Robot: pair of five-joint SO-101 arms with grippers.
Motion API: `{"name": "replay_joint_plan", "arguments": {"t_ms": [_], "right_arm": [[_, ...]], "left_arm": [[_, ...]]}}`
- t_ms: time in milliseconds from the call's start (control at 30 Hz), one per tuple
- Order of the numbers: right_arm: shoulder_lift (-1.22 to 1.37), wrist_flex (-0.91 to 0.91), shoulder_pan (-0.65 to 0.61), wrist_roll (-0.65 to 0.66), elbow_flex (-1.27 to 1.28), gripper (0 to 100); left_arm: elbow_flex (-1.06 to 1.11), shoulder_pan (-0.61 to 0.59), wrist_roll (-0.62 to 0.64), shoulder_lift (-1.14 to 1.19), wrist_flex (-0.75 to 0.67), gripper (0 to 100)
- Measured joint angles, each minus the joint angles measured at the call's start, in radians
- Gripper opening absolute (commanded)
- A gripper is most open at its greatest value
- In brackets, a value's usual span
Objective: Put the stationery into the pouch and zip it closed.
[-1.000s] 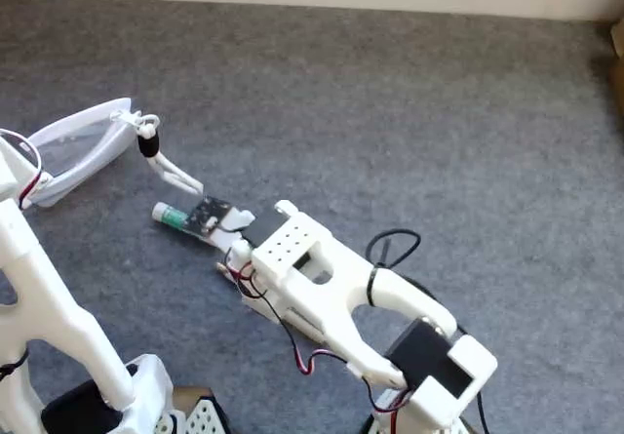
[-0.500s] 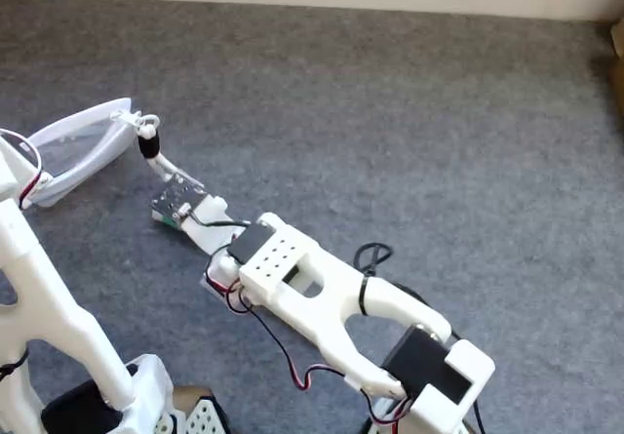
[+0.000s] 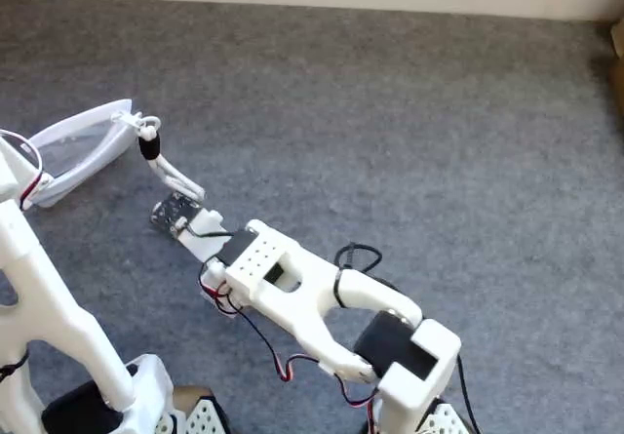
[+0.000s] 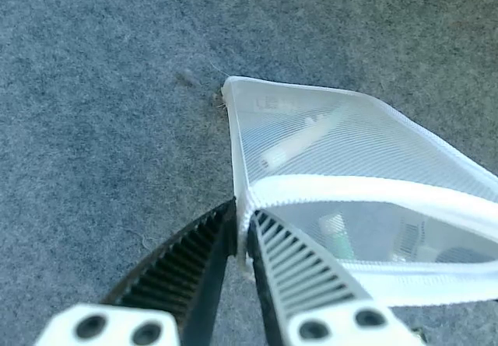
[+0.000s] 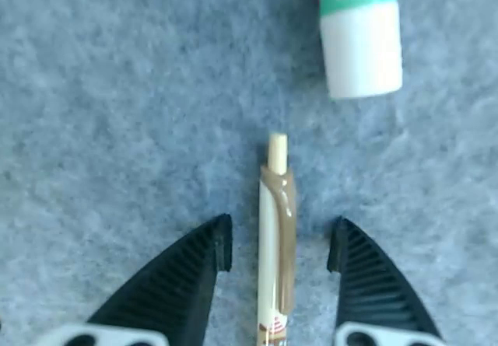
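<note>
From above, my right gripper (image 3: 181,216) sits low over the grey carpet (image 3: 409,112), near the mouth of the translucent white mesh pouch (image 3: 83,141), which lies at the far-left side.

At my left wrist, my left gripper (image 4: 241,241) has its 2 fingers pinched together on the pouch's white fabric rim, I judge to hold the mouth steady. 1 pale stick shows through the mesh.

At my right wrist, my fingers (image 5: 187,276) stand apart, gripping nothing, and straddle the slim cream-and-brown pen (image 5: 276,206), placed for a pinch. The green-and-white glue stick (image 5: 359,35) lies just beyond its tip.
</note>
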Motion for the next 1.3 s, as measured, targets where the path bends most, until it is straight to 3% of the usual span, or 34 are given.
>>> {"name": "replay_joint_plan", "arguments": {"t_ms": [400,933,1300], "right_arm": [[0.037,0.000,0.020,-0.002,-0.038,1.4],[-0.149,0.083,0.012,0.000,-0.003,0.9],[-0.431,0.084,0.011,0.000,0.118,0.9]], "left_arm": [[0.000,0.000,0.000,0.000,0.000,1],[0.000,0.003,0.000,0.000,0.000,1],[0.000,0.138,0.005,-0.002,0.000,1]]}}
